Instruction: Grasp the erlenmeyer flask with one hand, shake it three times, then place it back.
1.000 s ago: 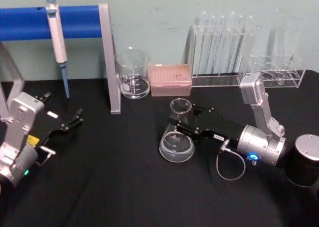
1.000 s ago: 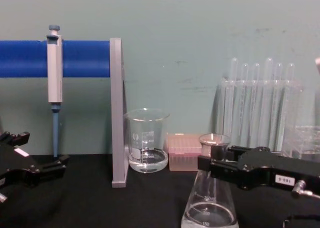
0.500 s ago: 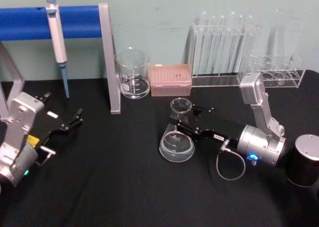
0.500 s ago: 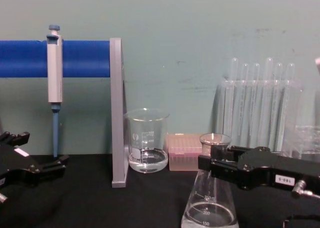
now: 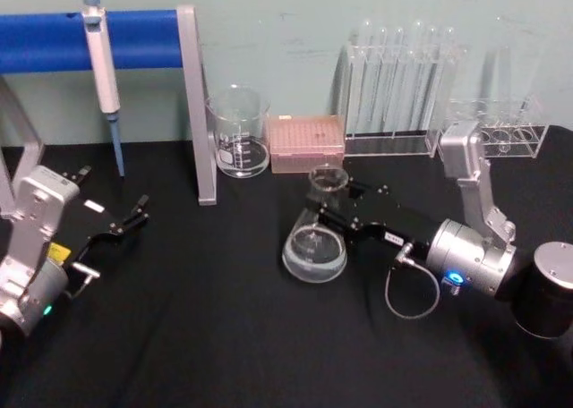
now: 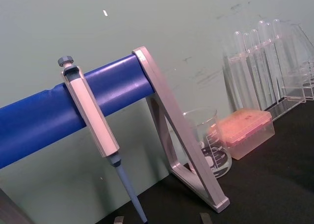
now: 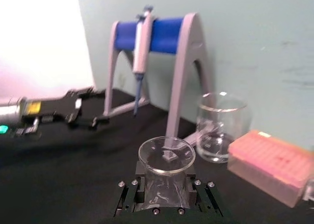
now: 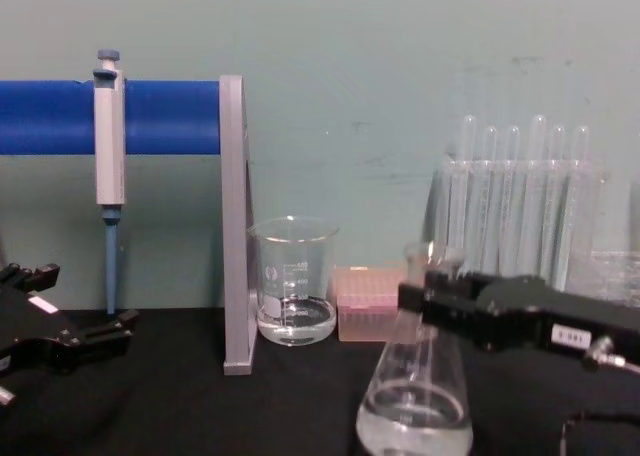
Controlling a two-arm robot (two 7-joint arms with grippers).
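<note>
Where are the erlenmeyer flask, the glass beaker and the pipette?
erlenmeyer flask (image 5: 313,254), head view, on its wide base.
glass beaker (image 5: 239,135), head view, on its side wall.
pipette (image 5: 101,63), head view, on its grey body.

Clear erlenmeyer flask (image 5: 313,247), black right gripper (image 5: 337,208), blue stand bar (image 5: 54,39), pink tip box (image 5: 307,143)

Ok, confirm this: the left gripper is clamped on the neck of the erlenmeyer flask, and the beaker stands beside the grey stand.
Wrong arm. The head view shows the right gripper clamped on the neck of the erlenmeyer flask; the left gripper rests open, far left. The beaker does stand beside the grey stand.
</note>
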